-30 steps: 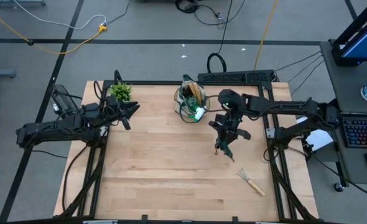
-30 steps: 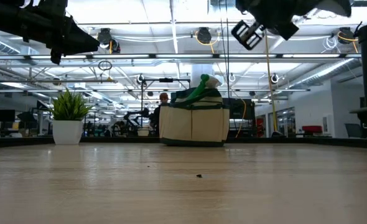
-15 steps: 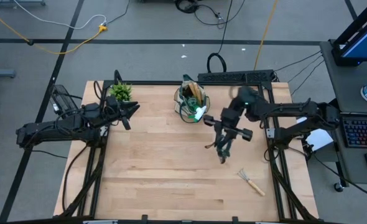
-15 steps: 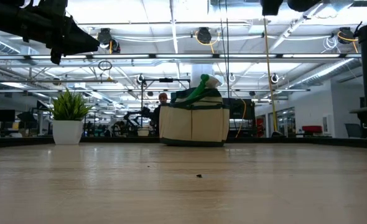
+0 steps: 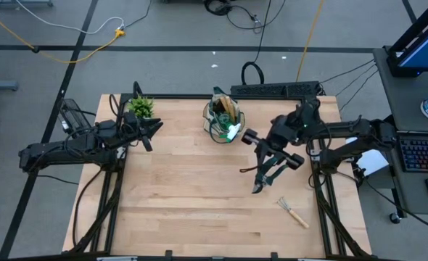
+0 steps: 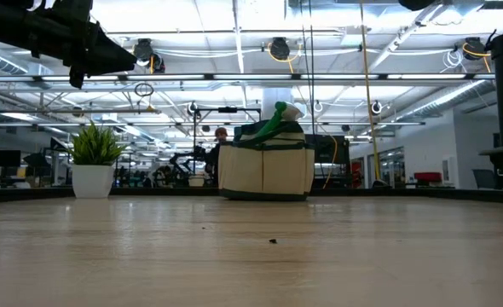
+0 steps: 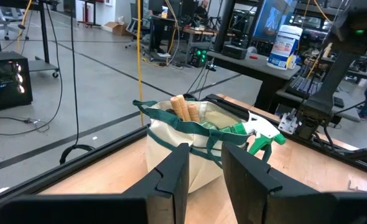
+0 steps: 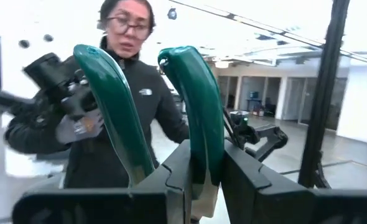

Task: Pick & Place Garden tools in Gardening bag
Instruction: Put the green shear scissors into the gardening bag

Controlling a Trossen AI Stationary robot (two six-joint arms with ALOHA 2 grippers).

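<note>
Green-handled load: my right gripper (image 5: 261,181) is clamped on one of two curved dark-green handles (image 8: 199,112), which I take to be pruning shears; the blades are hidden, so that is a hedge.
Bag: the round beige fabric gardening bag with dark green trim (image 5: 223,119) stands at the far middle edge of the wooden table (image 5: 178,203), with wooden tool handles (image 7: 185,109) and a green spray bottle with a white nozzle (image 7: 258,133) already sticking out of it.
Bearing: the bag lies away from me and toward the left arm's side of my right gripper, which is the nearer of the two.
Long axis: the handles run up out of the fingers, roughly in line with the gripper.
Right arm pose: lifted well off the table, wrist cocked, camera facing into the room and a person there.
Left gripper (image 7: 202,180): fingers nearly closed on nothing, parked by the small green potted plant (image 5: 140,107), pointing at the bag.
Still out: a wooden-handled hand rake (image 5: 294,211) lies flat near the right front, apart from both grippers.
</note>
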